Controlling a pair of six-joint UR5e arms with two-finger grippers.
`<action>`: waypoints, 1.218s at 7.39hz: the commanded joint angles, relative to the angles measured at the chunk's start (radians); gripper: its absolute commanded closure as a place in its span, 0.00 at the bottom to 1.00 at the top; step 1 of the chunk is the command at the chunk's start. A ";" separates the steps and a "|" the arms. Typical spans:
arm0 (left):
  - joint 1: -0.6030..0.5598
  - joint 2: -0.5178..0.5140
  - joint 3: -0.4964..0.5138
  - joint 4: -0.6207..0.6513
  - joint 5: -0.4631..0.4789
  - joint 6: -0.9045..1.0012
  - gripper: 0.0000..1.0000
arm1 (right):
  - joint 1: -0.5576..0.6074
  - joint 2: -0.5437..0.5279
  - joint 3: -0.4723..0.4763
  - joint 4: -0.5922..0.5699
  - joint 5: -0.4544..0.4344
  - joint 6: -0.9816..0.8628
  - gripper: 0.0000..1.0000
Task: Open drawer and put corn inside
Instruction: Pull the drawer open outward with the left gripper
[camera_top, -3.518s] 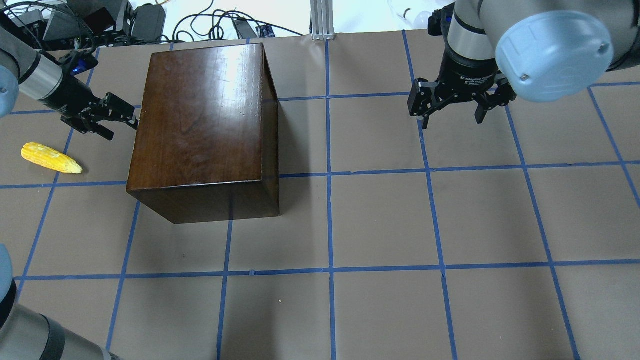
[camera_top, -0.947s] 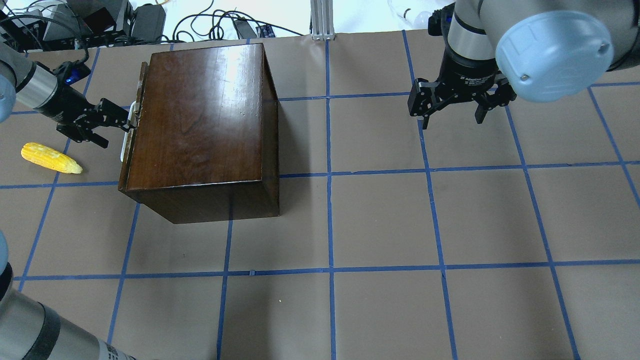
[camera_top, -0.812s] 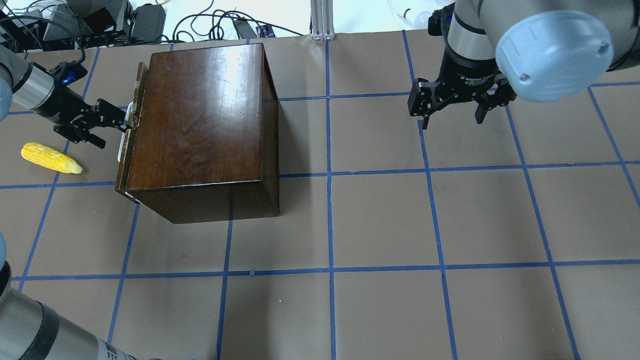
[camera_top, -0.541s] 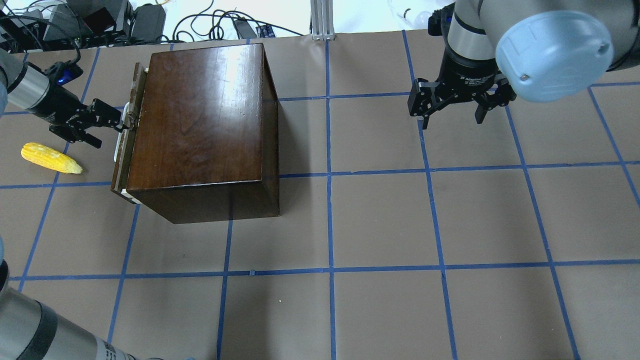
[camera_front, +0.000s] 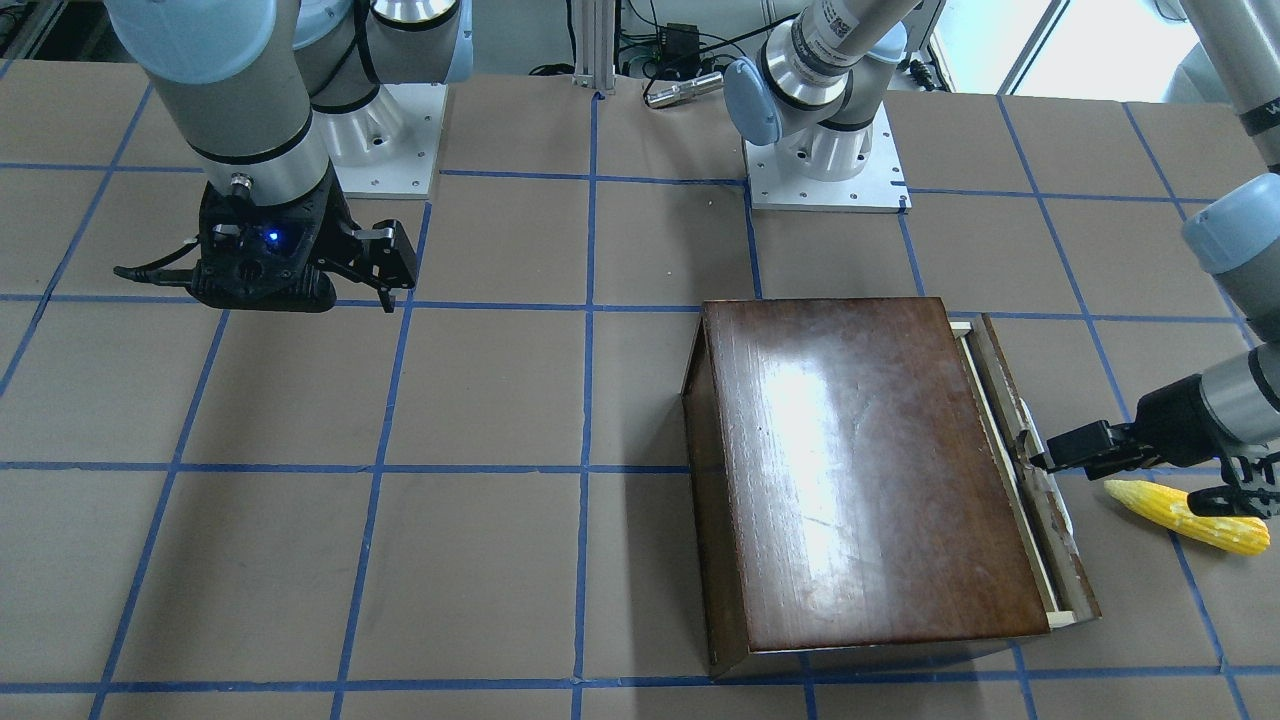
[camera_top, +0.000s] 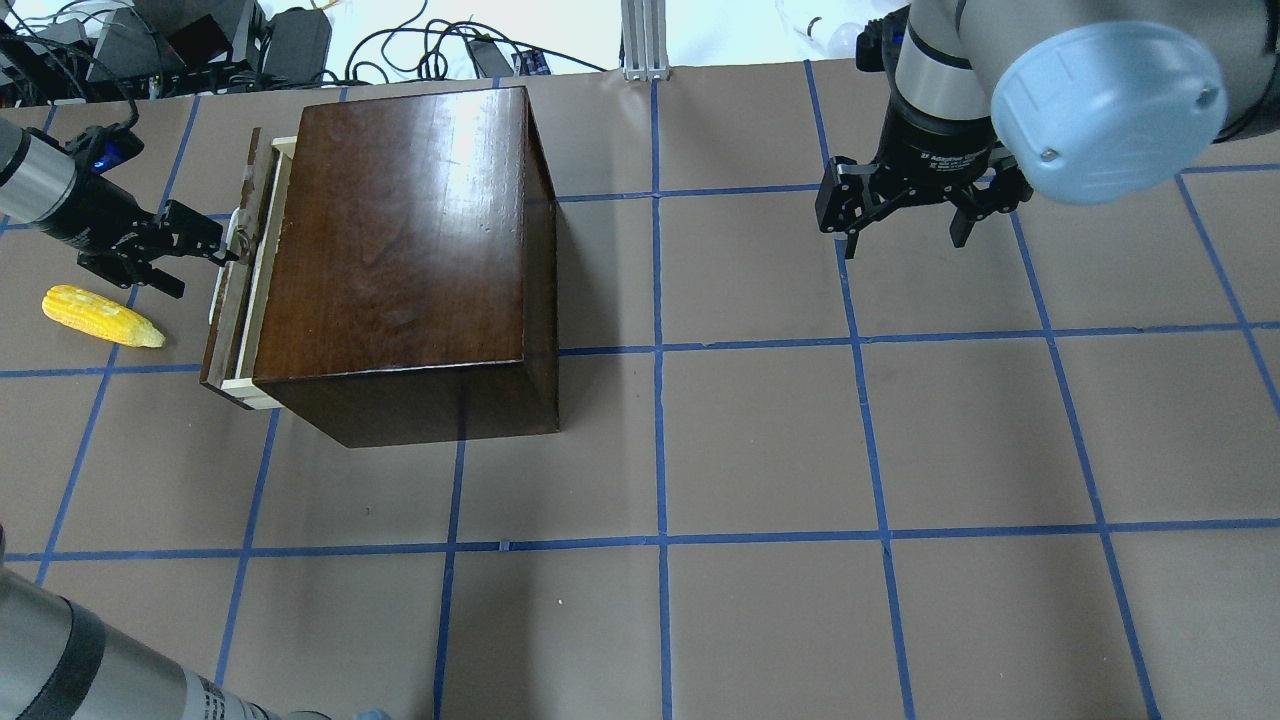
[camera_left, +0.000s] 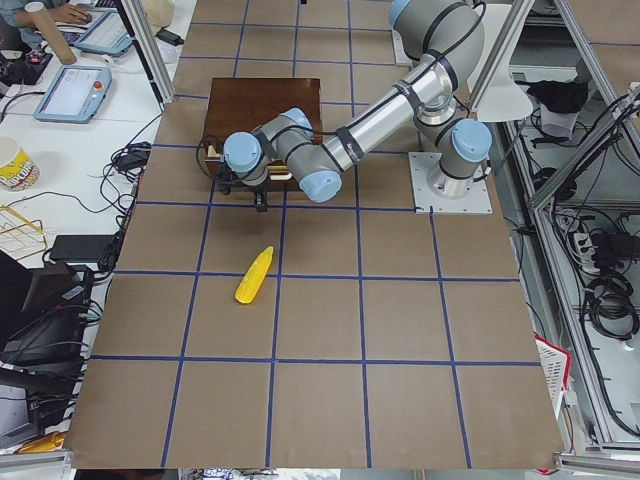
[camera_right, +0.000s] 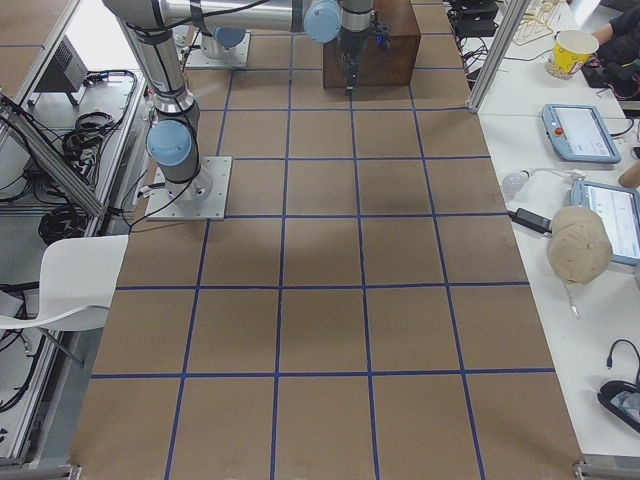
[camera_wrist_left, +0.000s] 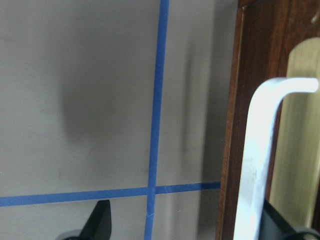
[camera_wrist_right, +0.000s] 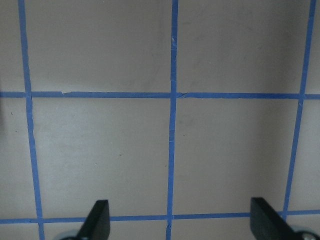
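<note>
The glossy dark brown box (camera_top: 400, 230) stands at the table's back left. Its drawer (camera_top: 232, 300) is pulled out a little on the left, and a strip of pale tray (camera_top: 262, 290) shows; it also shows in the front view (camera_front: 1045, 530). My left gripper (camera_top: 205, 262) is open, with one finger hooked at the drawer's white handle (camera_wrist_left: 257, 150). The yellow corn (camera_top: 100, 315) lies on the table left of the drawer, just below that gripper. My right gripper (camera_top: 905, 240) is open and empty, hovering at the back right.
The table is brown paper with a blue tape grid (camera_top: 660, 540). Cables and electronics (camera_top: 200, 40) lie beyond the back edge. The right wrist view shows only bare paper and tape under the right gripper (camera_wrist_right: 180, 222).
The drawer was shut 3.5 s ago. My left gripper has moved left with a finger on the handle, and the drawer has slid out a little further in each frame. The right arm and the corn have not moved.
</note>
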 joint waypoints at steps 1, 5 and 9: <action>0.005 -0.006 0.006 0.005 0.034 0.001 0.00 | 0.000 0.000 0.000 0.000 0.000 0.000 0.00; 0.006 -0.006 0.006 0.039 0.086 0.004 0.00 | 0.000 0.000 0.000 0.000 0.000 0.000 0.00; 0.021 -0.006 0.007 0.054 0.092 0.010 0.00 | 0.000 0.000 0.000 0.000 0.000 0.000 0.00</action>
